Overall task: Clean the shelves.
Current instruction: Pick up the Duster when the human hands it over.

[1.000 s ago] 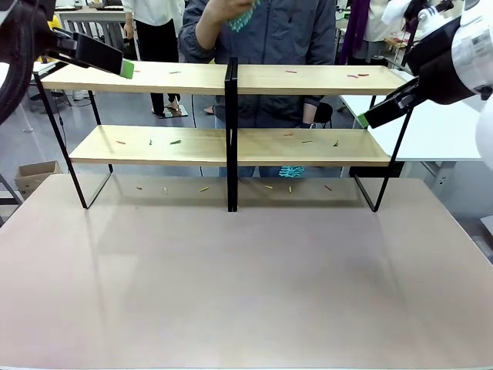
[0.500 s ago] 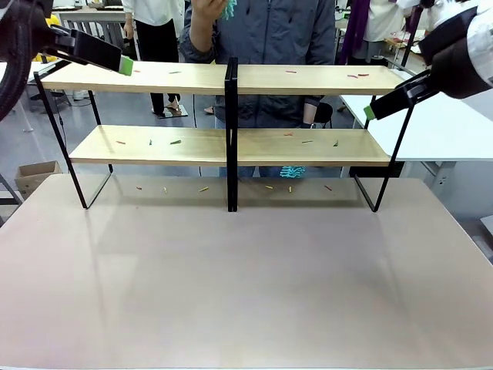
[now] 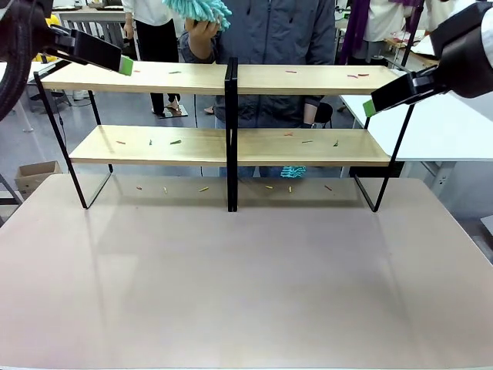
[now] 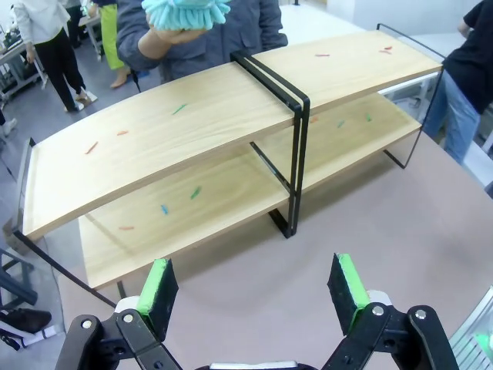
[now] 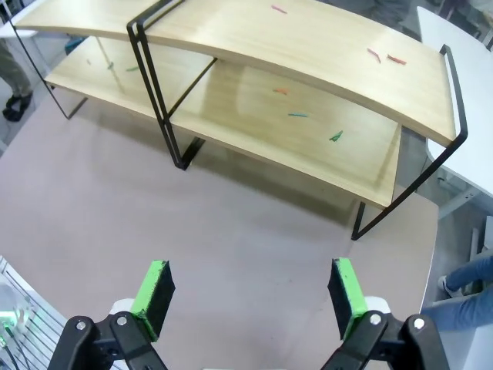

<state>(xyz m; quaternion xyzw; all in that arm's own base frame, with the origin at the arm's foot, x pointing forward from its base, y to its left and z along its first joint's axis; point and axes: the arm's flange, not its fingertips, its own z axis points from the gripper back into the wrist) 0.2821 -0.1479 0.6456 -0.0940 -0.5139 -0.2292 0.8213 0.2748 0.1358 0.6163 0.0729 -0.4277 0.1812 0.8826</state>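
Note:
The shelves [image 3: 308, 79] stand across the far half of the brown table: two long light wooden boards in a thin black frame with a central post. Small coloured scraps lie on both boards [image 4: 179, 109] [image 5: 337, 136]. A person behind the shelves holds a teal fluffy duster [image 3: 199, 9] above the top board, left of the post. My left gripper [image 4: 254, 289] hovers open and empty off the shelves' left end [image 3: 123, 63]. My right gripper [image 5: 249, 297] hovers open and empty off the right end [image 3: 371, 105].
More scraps lie on the brown table [image 3: 246, 277] under the lower board. A second teal tuft [image 3: 291, 171] shows behind the lower board. A white table [image 3: 439, 127] stands at the right, and a cardboard box [image 3: 35, 176] sits on the floor at the left.
The person's hand moved the teal duster left and higher above the top board. My right gripper rose a little at the right end. The left gripper stayed put.

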